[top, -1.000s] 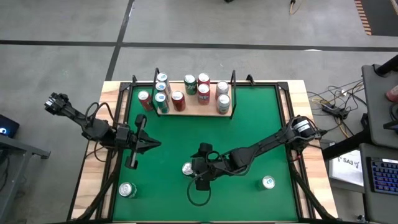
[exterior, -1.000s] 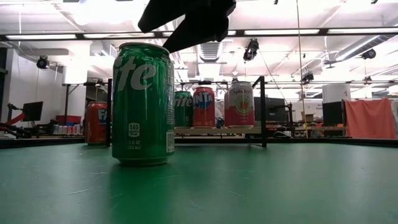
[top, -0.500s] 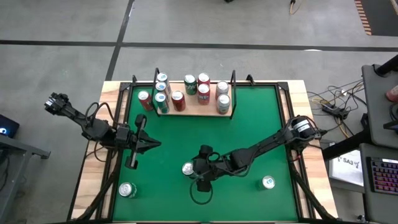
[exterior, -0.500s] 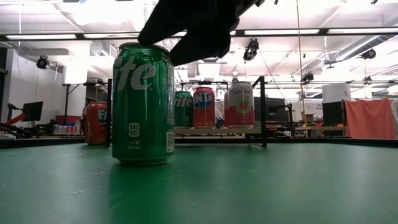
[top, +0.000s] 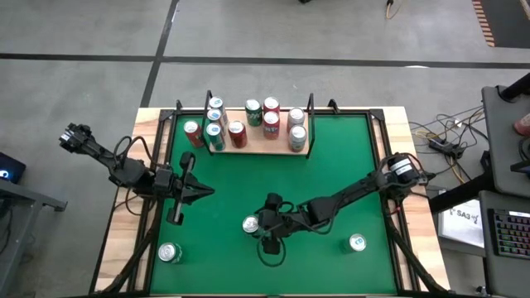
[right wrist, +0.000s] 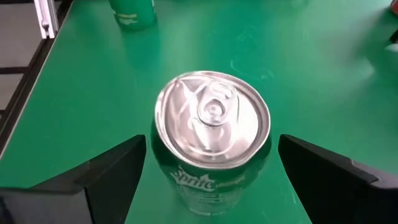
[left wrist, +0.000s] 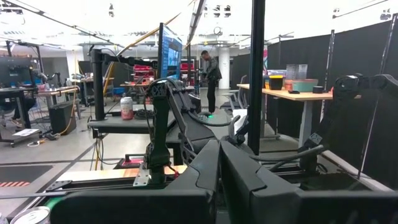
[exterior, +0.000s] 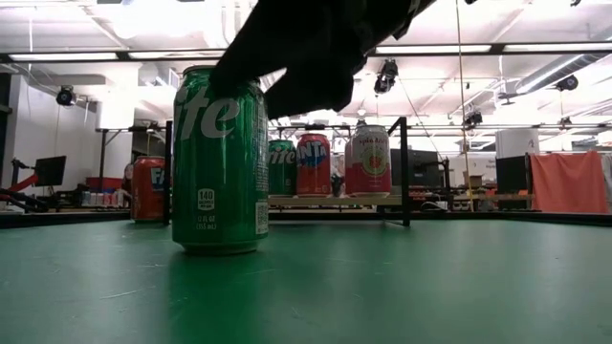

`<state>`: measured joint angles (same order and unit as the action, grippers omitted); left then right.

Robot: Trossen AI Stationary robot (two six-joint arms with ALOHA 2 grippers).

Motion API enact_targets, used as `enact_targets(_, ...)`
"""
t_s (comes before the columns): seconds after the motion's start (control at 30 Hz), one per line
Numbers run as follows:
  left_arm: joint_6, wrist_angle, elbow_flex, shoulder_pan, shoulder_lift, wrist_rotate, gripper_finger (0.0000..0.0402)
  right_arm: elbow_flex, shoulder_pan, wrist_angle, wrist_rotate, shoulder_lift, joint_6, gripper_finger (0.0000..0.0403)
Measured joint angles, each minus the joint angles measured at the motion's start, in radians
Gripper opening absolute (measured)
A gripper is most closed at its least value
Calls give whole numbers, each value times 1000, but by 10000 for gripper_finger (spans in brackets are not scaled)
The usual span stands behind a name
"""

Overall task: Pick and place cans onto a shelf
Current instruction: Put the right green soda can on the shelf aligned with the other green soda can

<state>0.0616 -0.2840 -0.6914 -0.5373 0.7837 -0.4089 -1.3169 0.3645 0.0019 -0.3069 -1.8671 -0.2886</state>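
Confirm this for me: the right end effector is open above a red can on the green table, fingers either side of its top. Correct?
Not quite: the can is green, a Sprite, not red. The right wrist view shows its silver top and green body between the open fingers of the right end effector, and the low view shows the same green body. The rest stands.

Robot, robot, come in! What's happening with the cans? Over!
Right gripper open, straddling upright green Sprite can. Left gripper shut, waiting at table's left. Nothing blocking.

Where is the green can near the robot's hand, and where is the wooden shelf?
green can (right wrist: 212,119): right wrist view, on its silver top.
shelf (top: 263,144): high view, on the board's bare front edge.
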Motion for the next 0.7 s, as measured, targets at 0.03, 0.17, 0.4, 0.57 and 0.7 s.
enact_targets(0.03, 0, 0, 0, 0, 0, 0, 0, 5, -3, 7, 1, 0, 0, 358)
enact_targets(0.17, 0, 0, 0, 0, 0, 0, 0, 11, -12, 19, 3, 0, 2, 358)
enact_targets(0.4, 0, 0, 0, 0, 0, 0, 0, 12, -20, 20, 5, 0, 20, 343)
enact_targets(0.57, 0, 0, 0, 0, 0, 0, 0, 12, -25, 64, 42, -19, 30, 328)
enact_targets(0.7, 0, 1, 0, 0, 0, 0, 0, 3, -32, 144, 64, -69, 53, 327)
